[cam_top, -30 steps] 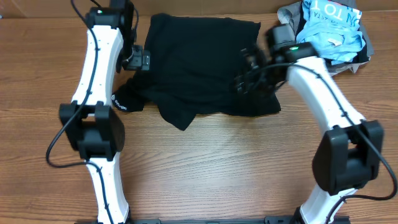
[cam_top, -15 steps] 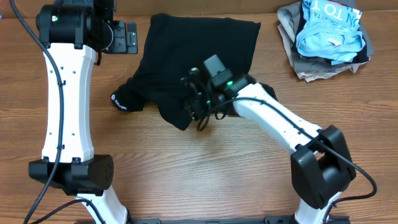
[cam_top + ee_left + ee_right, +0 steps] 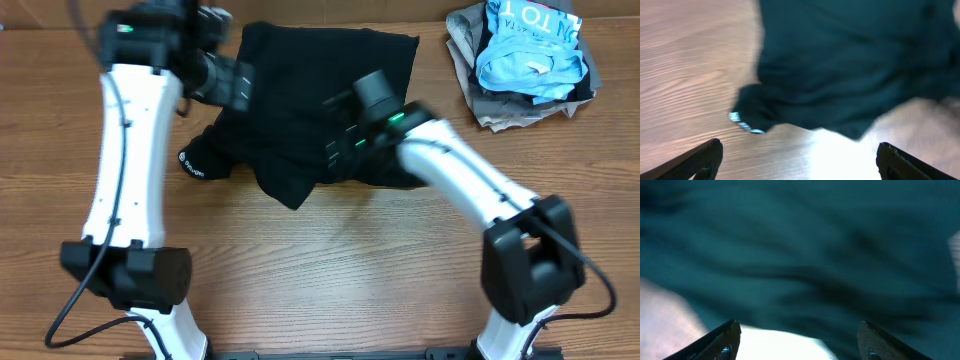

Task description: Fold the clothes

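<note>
The black T-shirt (image 3: 320,90) lies on the wooden table (image 3: 330,270) against the middle of its far edge. It is bunched rather than flat, and its near hem runs ragged toward the table's centre. One sleeve (image 3: 205,158) sticks out toward the left edge, with a small white tag mark (image 3: 746,123) on it. The left hand (image 3: 797,150) hangs above the shirt's left border near the far edge. Its two fingers (image 3: 700,159) are spread as wide as they go, with nothing between them; the wrist view shows only bare wood and the dark cloth below. The left arm (image 3: 130,170) runs along the left side of the table and covers none of the shirt except where the hand overhangs it. The right hand (image 3: 799,327) is over the shirt's near edge, close to the middle of the table. Its wrist view is blurred, but its fingers (image 3: 722,341) stand well apart over black cloth and grip nothing. The right arm (image 3: 460,180) reaches in from the near right corner and crosses the shirt's near right part, hiding that corner of the cloth from above. In the far right corner, well apart from the shirt, is a heap of other clothes: a light blue garment (image 3: 530,50) with white lettering on top of a grey-tan garment (image 3: 497,108).
</note>
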You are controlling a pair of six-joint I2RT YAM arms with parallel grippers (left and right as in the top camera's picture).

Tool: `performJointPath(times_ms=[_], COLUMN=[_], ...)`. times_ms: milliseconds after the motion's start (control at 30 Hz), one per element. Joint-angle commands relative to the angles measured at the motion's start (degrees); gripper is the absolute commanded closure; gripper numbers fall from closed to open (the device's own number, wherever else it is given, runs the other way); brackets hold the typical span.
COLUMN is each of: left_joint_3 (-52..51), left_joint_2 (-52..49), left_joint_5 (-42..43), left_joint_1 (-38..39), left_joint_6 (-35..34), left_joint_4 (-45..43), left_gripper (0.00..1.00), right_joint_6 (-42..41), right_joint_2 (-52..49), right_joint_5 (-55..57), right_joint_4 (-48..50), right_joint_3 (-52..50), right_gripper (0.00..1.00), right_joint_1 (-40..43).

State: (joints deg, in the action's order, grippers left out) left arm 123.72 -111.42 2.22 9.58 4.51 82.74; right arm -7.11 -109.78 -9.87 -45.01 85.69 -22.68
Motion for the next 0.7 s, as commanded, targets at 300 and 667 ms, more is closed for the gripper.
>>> performJointPath(times_ms=[300, 667], left_joint_3=[-29.33, -47.08], left_joint_2=[-0.59, -0.79], left_joint_5=[-0.31, 2.27], left_joint_1=[16.76, 17.44], left_joint_6=[17.99, 24.30], left_joint_4=[-13.68, -35.23], left_gripper=[0.00, 0.13], right_joint_6=[-2.86, -1.46], right_joint_2=[2.40, 2.40], right_joint_5=[-9.57, -9.53], right_joint_4=[-5.88, -6.75], right_joint_3=[0.68, 0.59], right_gripper=[0.22, 0.22], right_joint_1=[21.90, 22.38])
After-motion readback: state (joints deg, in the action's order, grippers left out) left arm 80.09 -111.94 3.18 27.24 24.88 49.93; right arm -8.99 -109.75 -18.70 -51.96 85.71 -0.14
